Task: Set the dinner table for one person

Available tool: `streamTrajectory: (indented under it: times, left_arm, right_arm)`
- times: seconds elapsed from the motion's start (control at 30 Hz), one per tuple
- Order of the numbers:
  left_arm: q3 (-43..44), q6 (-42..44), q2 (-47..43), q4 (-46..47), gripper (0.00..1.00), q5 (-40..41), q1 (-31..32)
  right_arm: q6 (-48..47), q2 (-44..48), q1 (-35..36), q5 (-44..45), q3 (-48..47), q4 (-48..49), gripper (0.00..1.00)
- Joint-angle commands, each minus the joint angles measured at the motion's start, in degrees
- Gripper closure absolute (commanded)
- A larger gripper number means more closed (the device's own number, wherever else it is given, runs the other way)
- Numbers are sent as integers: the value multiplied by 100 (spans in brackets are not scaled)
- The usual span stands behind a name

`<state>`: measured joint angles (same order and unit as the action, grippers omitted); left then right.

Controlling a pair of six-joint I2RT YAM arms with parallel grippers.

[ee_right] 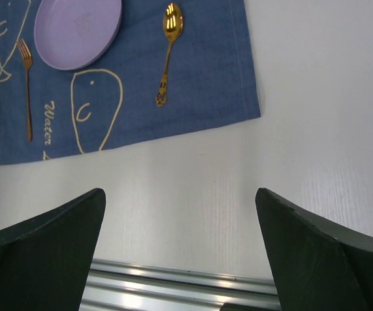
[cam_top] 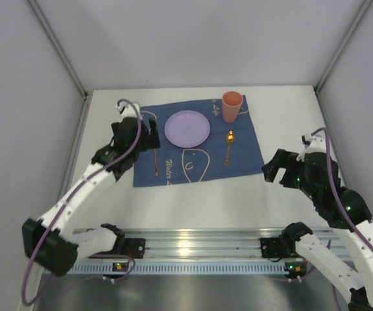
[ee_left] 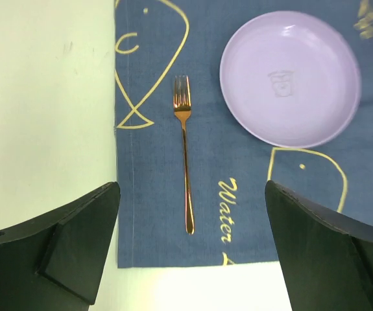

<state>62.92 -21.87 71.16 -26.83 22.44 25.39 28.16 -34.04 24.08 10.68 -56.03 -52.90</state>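
On the white dinner table (cam_top: 192,201) lies a dark blue placemat (cam_top: 199,162) with gold drawings. On it are a lilac plate (cam_top: 187,128), a gold fork (cam_top: 157,159) to the plate's left, a gold spoon (cam_top: 229,146) to its right and an orange cup (cam_top: 232,106) at the far right corner. My left gripper (ee_left: 192,220) is open and empty, above the fork's handle (ee_left: 187,188). My right gripper (ee_right: 180,227) is open and empty over bare table right of the mat. The plate (ee_right: 77,31), fork (ee_right: 26,87) and spoon (ee_right: 167,52) also show in the right wrist view.
A ribbed aluminium rail (cam_top: 192,249) runs along the near edge of the table. Grey walls close in the left, right and back. Bare white tabletop (ee_right: 251,175) lies between the mat and the rail.
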Motion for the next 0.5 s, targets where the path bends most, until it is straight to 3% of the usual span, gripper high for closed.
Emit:
streamTrajectory:
  times: [0.0, 0.03, 0.13, 0.3, 0.47]
  left_arm:
    - [-1217, 445, -1329, 1458, 1, 550, 272]
    - [-1864, 542, -1672, 1922, 1, 725, 404]
    - [-2659, 807, -2981, 2244, 1, 1490, 914]
    - [-2495, 527, -3380, 1138, 1, 1764, 1065]
    - [-2530, 359, -3836, 776, 1, 1940, 1074]
  right_arm:
    - [339, 221, -52, -564, 460, 403, 0]
    - [374, 283, -43, -689, 705, 421, 0]
    - [620, 530, -52, -1032, 1101, 553, 0]
    - [664, 785, -52, -1568, 1270, 860, 0]
    - [664, 829, -52, -1692, 1332, 817, 0]
